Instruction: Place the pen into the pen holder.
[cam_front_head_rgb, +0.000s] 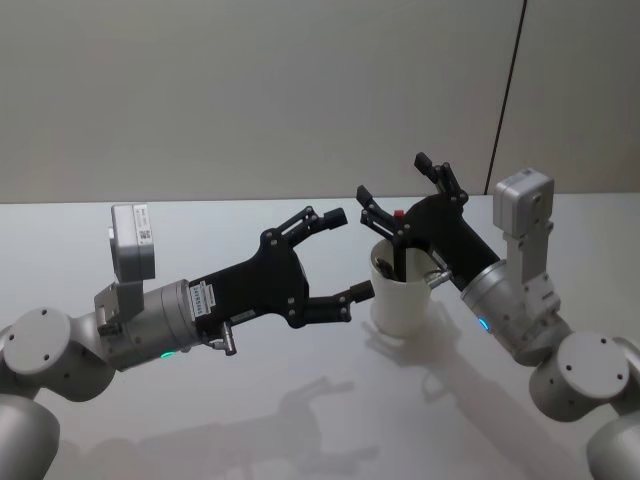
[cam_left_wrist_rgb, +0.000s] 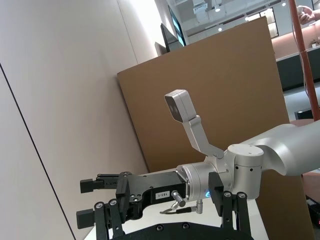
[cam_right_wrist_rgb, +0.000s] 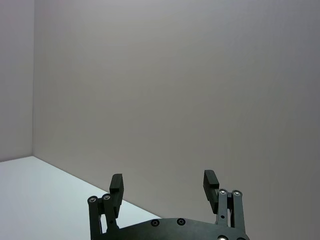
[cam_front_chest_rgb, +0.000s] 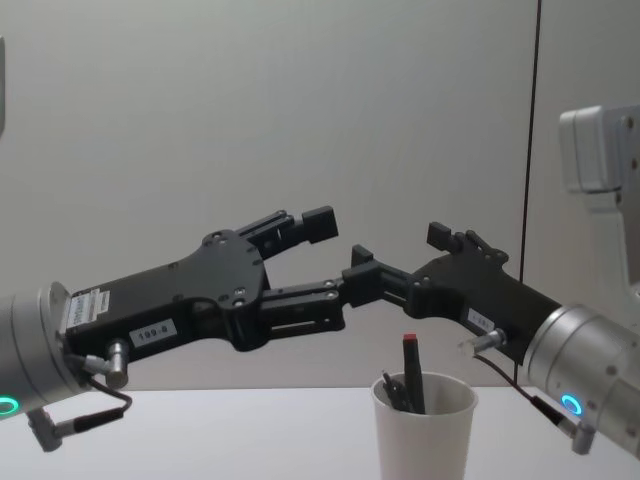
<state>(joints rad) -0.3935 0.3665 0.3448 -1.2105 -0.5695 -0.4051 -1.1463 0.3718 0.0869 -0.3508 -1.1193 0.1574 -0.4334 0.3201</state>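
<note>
The pen holder (cam_front_head_rgb: 400, 297), a white paper cup, stands on the table right of centre and also shows low in the chest view (cam_front_chest_rgb: 425, 428). The pen (cam_front_chest_rgb: 411, 372), dark with a red top, stands upright inside it next to other dark sticks. The pen's red top (cam_front_head_rgb: 400, 213) and dark body show from the head view. My right gripper (cam_front_head_rgb: 395, 177) hangs open just above and behind the cup, holding nothing, as the right wrist view (cam_right_wrist_rgb: 164, 181) confirms. My left gripper (cam_front_head_rgb: 347, 254) is open and empty just left of the cup, well above rim height.
The white table (cam_front_head_rgb: 300, 420) runs wide around the cup, with a pale wall behind it. Both arms lean in over the table from the lower corners, their grippers close together near the cup.
</note>
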